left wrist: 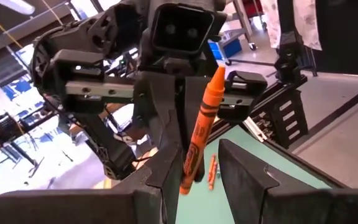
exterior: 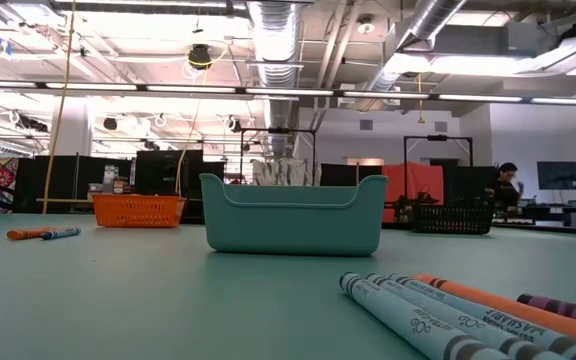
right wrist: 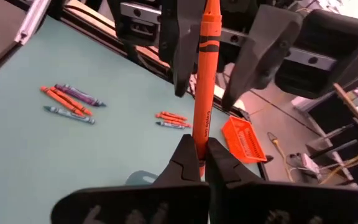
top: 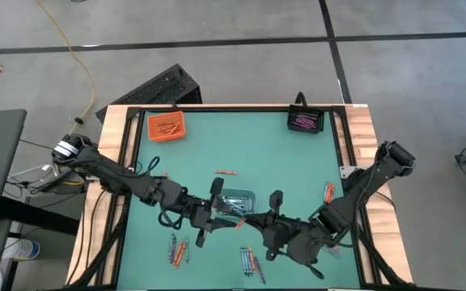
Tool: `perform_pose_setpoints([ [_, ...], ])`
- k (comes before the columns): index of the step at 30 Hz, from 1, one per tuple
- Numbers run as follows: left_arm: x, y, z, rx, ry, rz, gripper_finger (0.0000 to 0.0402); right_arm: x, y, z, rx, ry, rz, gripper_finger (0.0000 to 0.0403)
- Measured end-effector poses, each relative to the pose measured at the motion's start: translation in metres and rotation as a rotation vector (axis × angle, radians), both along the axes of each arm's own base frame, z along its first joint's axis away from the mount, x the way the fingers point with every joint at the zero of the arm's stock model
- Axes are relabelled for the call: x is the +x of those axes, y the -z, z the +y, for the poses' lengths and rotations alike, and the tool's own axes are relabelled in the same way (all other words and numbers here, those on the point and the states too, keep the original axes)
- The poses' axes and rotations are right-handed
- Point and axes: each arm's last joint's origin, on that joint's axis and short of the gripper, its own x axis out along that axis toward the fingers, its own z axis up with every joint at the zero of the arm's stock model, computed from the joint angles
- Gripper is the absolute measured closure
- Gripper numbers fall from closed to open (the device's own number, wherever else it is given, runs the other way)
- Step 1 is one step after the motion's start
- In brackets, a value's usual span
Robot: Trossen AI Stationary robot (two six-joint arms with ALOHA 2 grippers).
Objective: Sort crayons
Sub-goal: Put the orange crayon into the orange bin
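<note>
One orange crayon (right wrist: 202,93) is in the air between the two grippers, over the mat beside the teal-green tray (top: 237,199). My right gripper (right wrist: 197,152) is shut on one end of it. My left gripper (left wrist: 194,167) faces it, open, with its fingers (right wrist: 180,59) on either side of the crayon's other end and a gap showing on one side. From above, the left gripper (top: 229,217) and right gripper (top: 247,220) meet tip to tip. More crayons lie loose on the mat (top: 226,172), (top: 179,250), (top: 251,260), (top: 328,192).
An orange tray (top: 167,126) with crayons stands at the back left and a black tray (top: 304,121) with purple-pink ones at the back right. Crayons (exterior: 468,310) lie close to the low camera. A person (exterior: 508,185) is far off in the room.
</note>
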Motion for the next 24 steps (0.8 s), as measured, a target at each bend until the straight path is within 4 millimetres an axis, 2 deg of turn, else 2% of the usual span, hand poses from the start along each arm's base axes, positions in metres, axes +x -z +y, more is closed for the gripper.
perform_pose_setpoints([
  [14,0.0,-0.005,0.0,0.012,-0.011,-0.056,0.0307,0.017,-0.006,-0.017,0.009,-0.022,-0.026,0.0403],
  [17,-0.001,-0.005,0.0,0.035,-0.016,-0.065,0.0333,0.017,-0.006,-0.017,0.006,-0.024,-0.028,0.0403],
  [20,0.0,-0.005,0.0,0.064,-0.014,-0.072,0.0379,0.017,-0.006,-0.016,0.006,-0.026,-0.028,0.0403],
  [24,-0.001,-0.005,-0.001,0.094,-0.015,-0.08,0.0389,0.016,-0.006,-0.016,0.006,-0.027,-0.028,0.0403],
])
